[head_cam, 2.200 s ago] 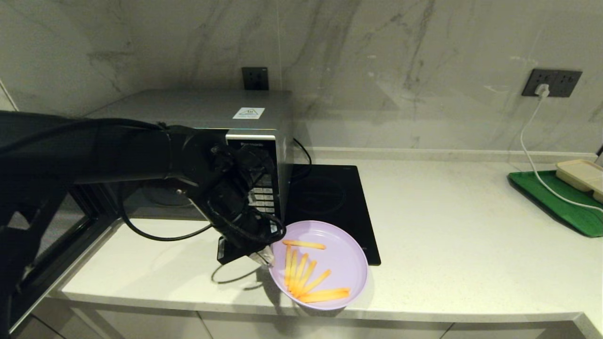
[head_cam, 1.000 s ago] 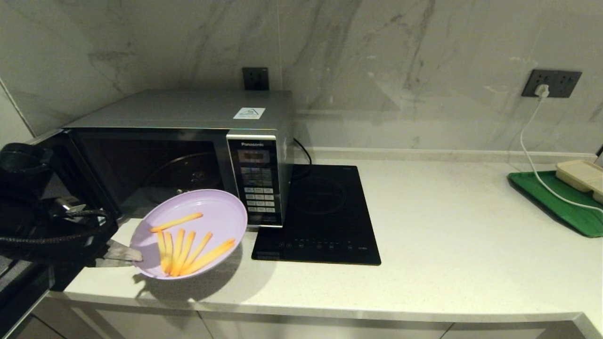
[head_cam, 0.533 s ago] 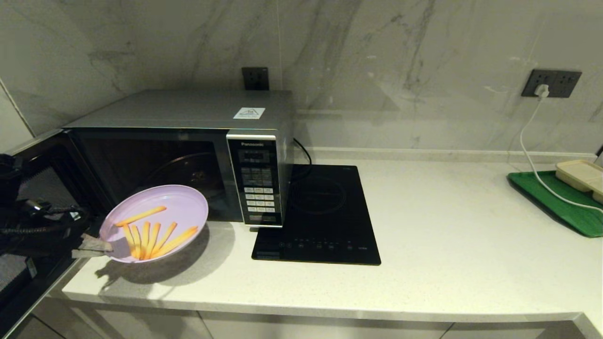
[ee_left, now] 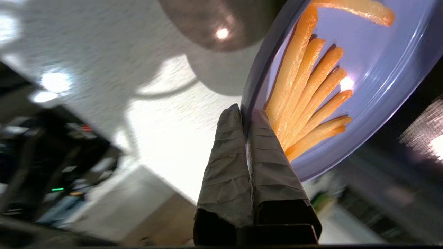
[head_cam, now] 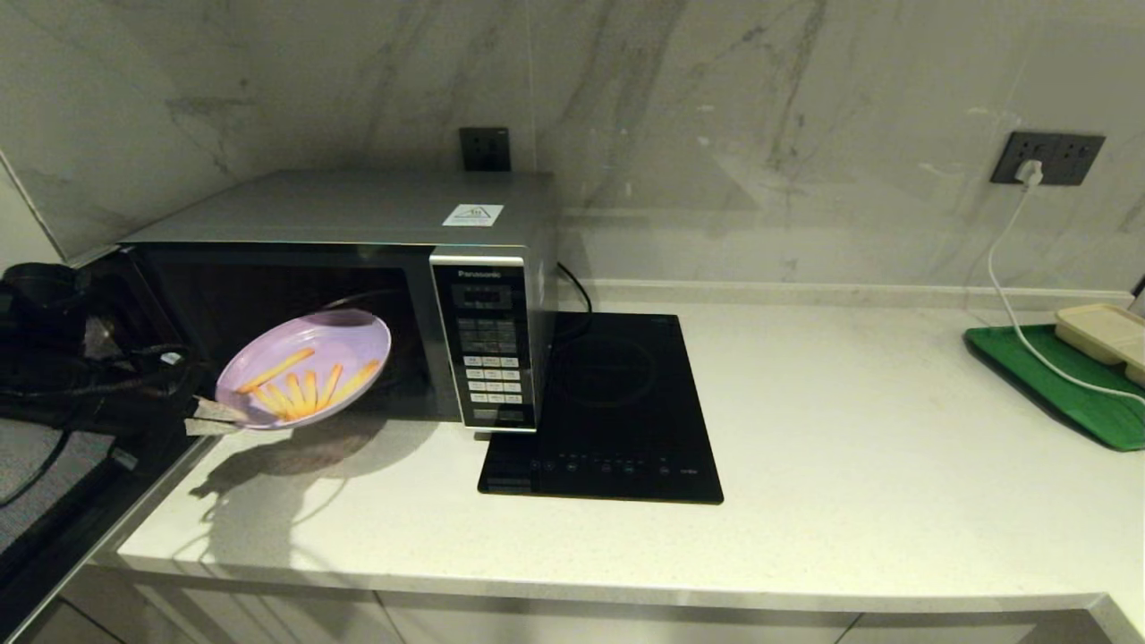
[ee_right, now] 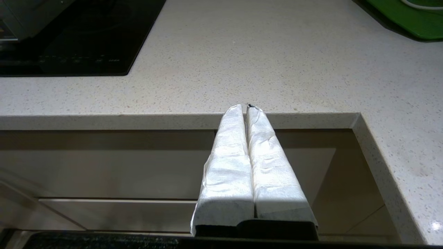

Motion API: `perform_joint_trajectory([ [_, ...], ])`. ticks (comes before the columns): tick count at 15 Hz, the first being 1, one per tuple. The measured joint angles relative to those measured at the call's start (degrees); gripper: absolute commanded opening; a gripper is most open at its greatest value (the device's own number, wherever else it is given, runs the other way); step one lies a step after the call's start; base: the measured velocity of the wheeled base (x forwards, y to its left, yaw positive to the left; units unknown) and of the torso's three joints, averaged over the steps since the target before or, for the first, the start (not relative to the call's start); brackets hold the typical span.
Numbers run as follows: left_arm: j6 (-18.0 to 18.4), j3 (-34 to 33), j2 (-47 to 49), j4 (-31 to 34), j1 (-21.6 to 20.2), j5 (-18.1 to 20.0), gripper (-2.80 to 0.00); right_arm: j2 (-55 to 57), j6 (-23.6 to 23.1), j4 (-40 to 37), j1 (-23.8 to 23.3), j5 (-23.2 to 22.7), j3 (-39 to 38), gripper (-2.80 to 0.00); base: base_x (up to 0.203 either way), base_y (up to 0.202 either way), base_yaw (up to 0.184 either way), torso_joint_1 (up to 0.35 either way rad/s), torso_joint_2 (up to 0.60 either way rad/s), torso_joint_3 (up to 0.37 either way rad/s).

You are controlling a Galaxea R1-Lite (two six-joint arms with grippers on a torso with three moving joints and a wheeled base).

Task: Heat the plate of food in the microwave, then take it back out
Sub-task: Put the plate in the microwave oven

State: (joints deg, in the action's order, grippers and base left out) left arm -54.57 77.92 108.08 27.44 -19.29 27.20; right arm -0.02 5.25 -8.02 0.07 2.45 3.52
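Note:
The pale lilac plate of food [head_cam: 304, 367], with several orange-yellow fries [ee_left: 311, 86] on it, hangs in the air at the mouth of the silver microwave [head_cam: 358, 295], tilted a little. Its door stands swung open to the left. My left gripper [head_cam: 213, 414] is shut on the plate's near-left rim, and in the left wrist view the taped fingers [ee_left: 221, 162] pinch the plate's rim [ee_left: 250, 83] between them. My right gripper [ee_right: 246, 108] is shut on nothing and hangs above the counter's front edge; it does not show in the head view.
A flat black induction hob [head_cam: 608, 411] lies right of the microwave. At the far right a green tray [head_cam: 1055, 380] carries a beige tray [head_cam: 1105, 333], and a white cable [head_cam: 1011, 268] runs down from a wall socket. The counter's front edge [head_cam: 572, 586] runs across the bottom.
The left gripper carried the plate left from the front of the hob across the counter, then raised it to the microwave's open cavity.

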Motion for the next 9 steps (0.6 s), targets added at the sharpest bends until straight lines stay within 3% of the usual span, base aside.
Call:
perform_joint_trajectory([
  [4, -11.96, 4.41, 3.76, -1.54, 3.76, -0.66, -2.80, -0.02, -0.02, -0.02, 0.00, -0.01, 0.00, -2.80, 0.000, 0.000, 0.000, 0.000, 0.00, 0.000],
  [9, -19.53, 13.63, 9.60, -1.48, 8.37, -6.03, -2.80, 0.00, 0.00, 0.00, 0.00, -0.04, 0.00, -2.80, 0.000, 0.000, 0.000, 0.000, 0.00, 0.000],
])
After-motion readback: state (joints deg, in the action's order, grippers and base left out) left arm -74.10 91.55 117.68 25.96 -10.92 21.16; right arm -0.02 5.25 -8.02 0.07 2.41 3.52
